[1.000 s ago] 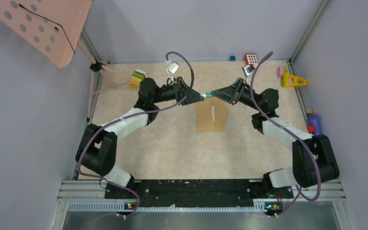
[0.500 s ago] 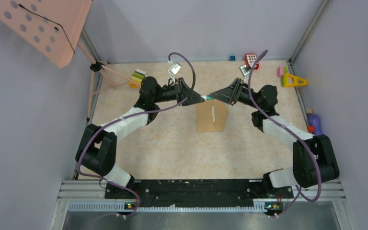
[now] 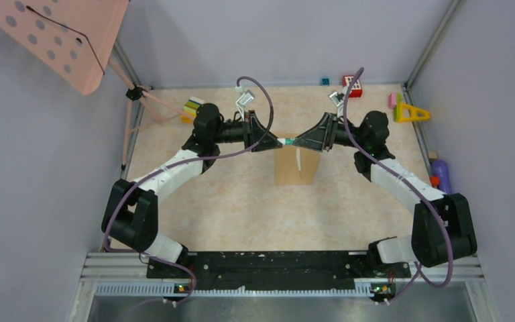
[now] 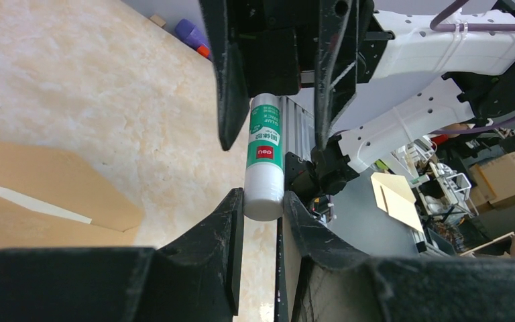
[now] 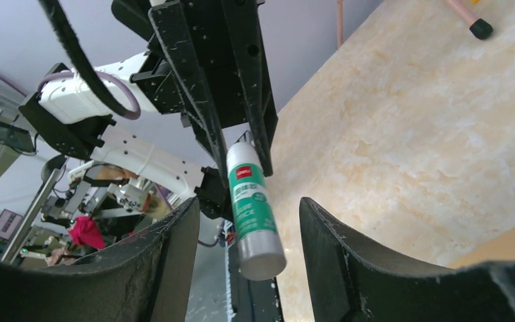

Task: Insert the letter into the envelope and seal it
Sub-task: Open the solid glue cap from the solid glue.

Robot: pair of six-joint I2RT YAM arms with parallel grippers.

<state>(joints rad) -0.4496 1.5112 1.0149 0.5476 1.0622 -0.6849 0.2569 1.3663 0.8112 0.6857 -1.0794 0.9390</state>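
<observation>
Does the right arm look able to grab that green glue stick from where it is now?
Probably yes. One end of the glue stick sits between the open fingers of the right gripper, touching neither, with nothing in the way. The left gripper clamps its other end, which should hold it steady.

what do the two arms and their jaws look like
Both the left arm and the right arm have chunky black joints linked by white shells with small vent holes. A purple cable loops loosely along each, zip-tied to the white shell. The jaws are black tapering wedges, scuffed with pale specks.
</observation>
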